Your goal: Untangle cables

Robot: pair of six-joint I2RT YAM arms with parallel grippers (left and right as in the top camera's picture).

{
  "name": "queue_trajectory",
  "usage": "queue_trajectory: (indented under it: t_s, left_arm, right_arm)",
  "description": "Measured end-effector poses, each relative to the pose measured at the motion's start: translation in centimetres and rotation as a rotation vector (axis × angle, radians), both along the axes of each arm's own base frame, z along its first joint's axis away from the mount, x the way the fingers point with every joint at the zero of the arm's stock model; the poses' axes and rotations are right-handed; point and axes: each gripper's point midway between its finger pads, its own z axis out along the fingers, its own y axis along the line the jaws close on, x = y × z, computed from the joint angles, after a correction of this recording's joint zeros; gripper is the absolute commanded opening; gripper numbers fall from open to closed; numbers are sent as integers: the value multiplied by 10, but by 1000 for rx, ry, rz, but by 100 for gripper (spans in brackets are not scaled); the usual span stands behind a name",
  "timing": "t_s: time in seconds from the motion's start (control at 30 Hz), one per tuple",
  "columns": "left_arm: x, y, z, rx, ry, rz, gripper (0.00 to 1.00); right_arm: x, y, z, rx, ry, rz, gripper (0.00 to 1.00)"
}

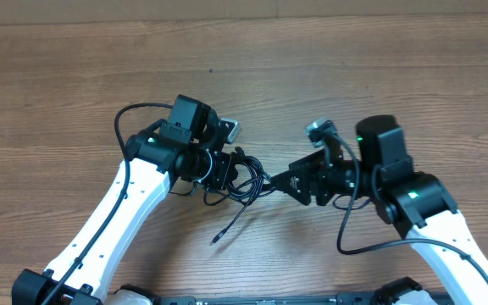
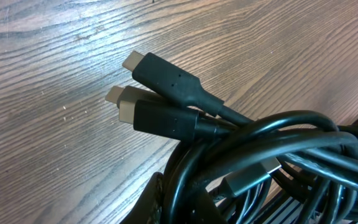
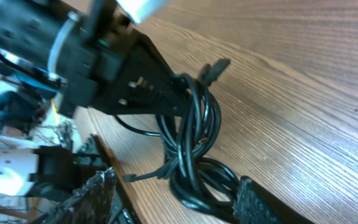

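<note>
Wood-grain table [image 1: 312,51] fills every view, and the cables [image 1: 246,188] hang bunched over its middle between the two arms. From above, the knot is too small and dark to sort one cord from another. One loose end [image 1: 215,241] trails toward the near edge, its tip too tiny to make out. The left wrist view shows three plug ends [image 2: 166,79] with silver tips held side by side above the wood, while the coils run off the lower right edge and that arm's own fingers stay out of sight. In the right wrist view, the left pincer [image 3: 178,93] is clenched on the top of the bundle. The right pincer [image 3: 176,202] is released, its fingers [image 3: 253,202] apart with the lowest loops between them. Whether a pad touches cord cannot be told.
</note>
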Motion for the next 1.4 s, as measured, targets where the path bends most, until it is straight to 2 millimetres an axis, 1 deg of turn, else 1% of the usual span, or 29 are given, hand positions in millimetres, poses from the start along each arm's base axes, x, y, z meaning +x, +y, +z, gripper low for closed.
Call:
queue_trajectory:
  t_s: [0.3,0.47,0.5,0.57,0.6,0.7,0.8,0.83,0.87,1.1,1.4]
  left_arm:
    - [-8,3,-3,14,41,9,4]
    - [-8,3,-3,14,42,9,4]
    - [-8,3,-3,14,42,9,4]
    - [-8,3,-3,15,44,9,4]
    - [-9,4,-3,15,44,8,4]
    - [-9,4,-3,15,44,8,4]
    - [-9,4,-3,15,44,8,4]
    - [-9,4,-3,15,44,8,4]
    - [-9,4,-3,15,44,8,4]
    - [-7,3,-3,12,37,8,4]
    - [2,-1,1,-5,-3,8,4]
  right_arm:
    - [2,10,-28,-106,18,9,59]
    - [-5,20,-31,-119,-7,61,58]
    - [-6,23,-30,-118,-17,72,56]
    - [-8,25,-30,-123,-31,85,46]
    - [-8,26,-31,-134,-39,86,37]
    - [-8,27,-34,-162,-60,84,20]
    - [-9,28,-35,-174,-67,85,11]
    - [-9,28,-35,-177,-68,84,6]
    - [-9,28,-36,-180,-70,85,4]
    - [-11,24,-40,-201,-45,72,4]
    - [-23,16,-51,-244,23,78,4]
